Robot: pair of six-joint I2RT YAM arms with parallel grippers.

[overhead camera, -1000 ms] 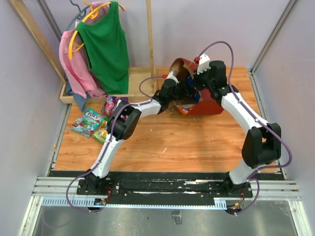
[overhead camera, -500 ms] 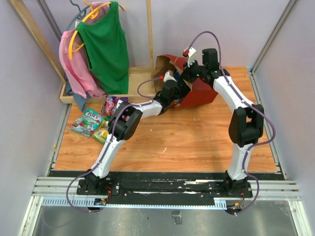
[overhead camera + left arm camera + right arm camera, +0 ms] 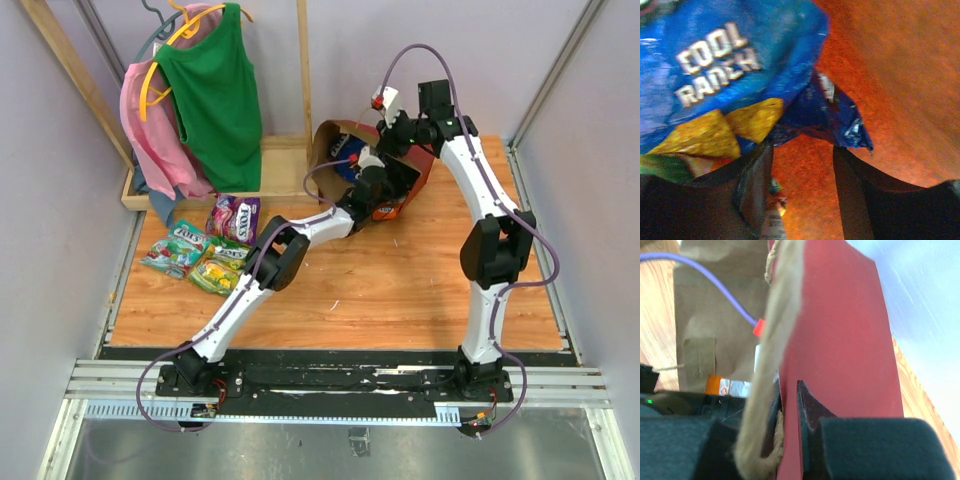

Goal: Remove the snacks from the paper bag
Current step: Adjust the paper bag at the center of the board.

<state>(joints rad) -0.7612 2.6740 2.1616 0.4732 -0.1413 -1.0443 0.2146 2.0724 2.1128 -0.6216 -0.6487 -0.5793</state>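
Left arm is deep in the paper bag (image 3: 424, 172), which lies tipped over at the back of the counter (image 3: 400, 290). Its fingers (image 3: 754, 185) are apart, with the crumpled lower edge of the blue chip bag (image 3: 715, 75) right at their tips. Right fingers (image 3: 806, 410) are pinched on the bag's red wall beside the cord handle (image 3: 775, 340). Out on the counter's left side are a purple packet (image 3: 236, 216), a teal one (image 3: 178, 247) and a green-yellow one (image 3: 218, 272).
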